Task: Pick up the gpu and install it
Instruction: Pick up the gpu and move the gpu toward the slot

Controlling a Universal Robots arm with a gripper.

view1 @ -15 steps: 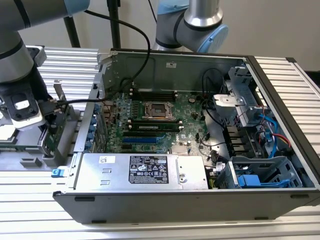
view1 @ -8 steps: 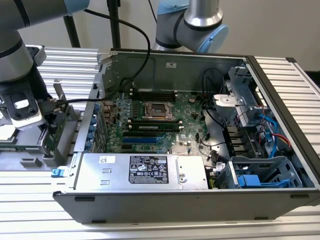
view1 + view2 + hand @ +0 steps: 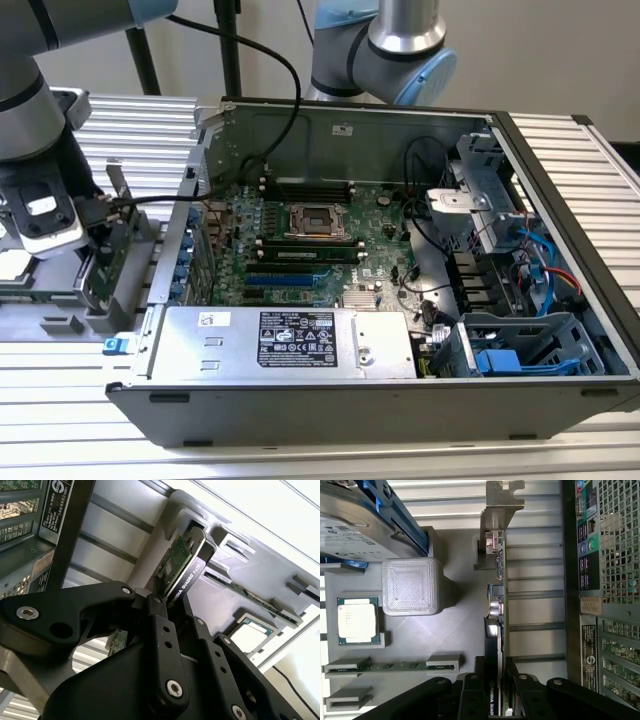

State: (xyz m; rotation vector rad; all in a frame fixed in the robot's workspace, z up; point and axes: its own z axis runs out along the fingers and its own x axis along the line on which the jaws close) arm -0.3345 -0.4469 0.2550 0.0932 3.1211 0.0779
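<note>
The gpu [image 3: 496, 605] stands on edge in a slot of the grey parts holder [image 3: 455, 625], its silver bracket at the far end from my fingers. In the second wrist view the gpu [image 3: 182, 570] shows its green board on one face and its black shroud on the other. My gripper [image 3: 496, 700] has one black finger against each face of the card, shut on its near end. In the exterior view the gripper [image 3: 95, 212] sits at the left, beside the open computer case, with the gpu [image 3: 118, 200] at its tip.
The open case [image 3: 560, 130] holds the green motherboard [image 3: 300, 250] and a silver power supply [image 3: 290, 340]. The holder also carries a processor [image 3: 357, 620], a memory stick [image 3: 395, 666] and a hard drive in a blue frame [image 3: 355, 525]. A second arm [image 3: 400, 40] stands behind the case.
</note>
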